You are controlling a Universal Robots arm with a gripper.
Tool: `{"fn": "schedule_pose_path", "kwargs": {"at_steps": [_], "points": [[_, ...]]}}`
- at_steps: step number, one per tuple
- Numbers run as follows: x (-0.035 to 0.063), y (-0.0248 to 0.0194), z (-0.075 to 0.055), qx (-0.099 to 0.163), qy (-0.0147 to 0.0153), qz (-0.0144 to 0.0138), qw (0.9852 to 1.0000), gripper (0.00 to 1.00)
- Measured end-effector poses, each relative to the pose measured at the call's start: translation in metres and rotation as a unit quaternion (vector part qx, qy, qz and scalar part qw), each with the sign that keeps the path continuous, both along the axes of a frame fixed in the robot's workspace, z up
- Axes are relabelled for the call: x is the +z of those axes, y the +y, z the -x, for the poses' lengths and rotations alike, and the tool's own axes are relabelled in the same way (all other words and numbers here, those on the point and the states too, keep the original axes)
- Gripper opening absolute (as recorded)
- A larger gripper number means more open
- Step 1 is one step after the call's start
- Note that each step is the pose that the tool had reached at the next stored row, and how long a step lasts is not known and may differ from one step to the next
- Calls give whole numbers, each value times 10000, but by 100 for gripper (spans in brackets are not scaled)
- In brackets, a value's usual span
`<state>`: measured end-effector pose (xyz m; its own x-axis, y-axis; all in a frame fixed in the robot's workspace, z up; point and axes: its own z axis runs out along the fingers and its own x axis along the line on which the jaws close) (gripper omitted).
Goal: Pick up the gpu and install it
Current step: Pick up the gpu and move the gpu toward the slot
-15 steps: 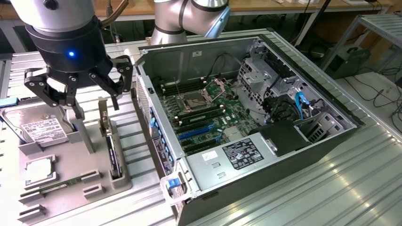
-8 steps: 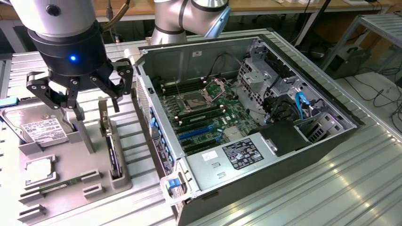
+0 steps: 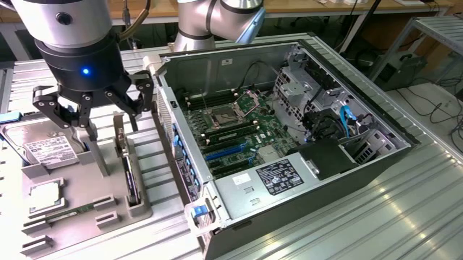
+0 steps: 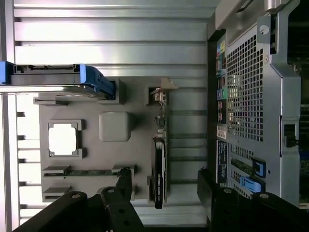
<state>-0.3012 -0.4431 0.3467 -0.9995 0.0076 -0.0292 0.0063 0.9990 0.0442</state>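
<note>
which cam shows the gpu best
The wrist view: the gpu shows unobstructed from end to end, seen edge-on, slotted in the grey tray. The exterior view gives only a thin sliver of it, standing on edge in the tray beside the case.

light: bright, even | glare: metal table slats (image 4: 111, 34) | shadows: soft, inside case (image 3: 217, 67)

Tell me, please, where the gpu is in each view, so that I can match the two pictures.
Exterior view: the gpu stands on edge in the grey parts holder, toward the exterior view's left, beside the computer case.
Wrist view: the gpu stands in the holder's slot on the side facing the computer case.
Shared landmark: the square processor chip lying flat in the same holder.
</note>
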Motion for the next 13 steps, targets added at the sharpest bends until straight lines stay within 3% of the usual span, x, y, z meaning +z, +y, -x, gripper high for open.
{"fn": "schedule_pose_path", "kwargs": {"at_steps": [13], "points": [[-167,-21,0,2,1,0,10000,66]]}}
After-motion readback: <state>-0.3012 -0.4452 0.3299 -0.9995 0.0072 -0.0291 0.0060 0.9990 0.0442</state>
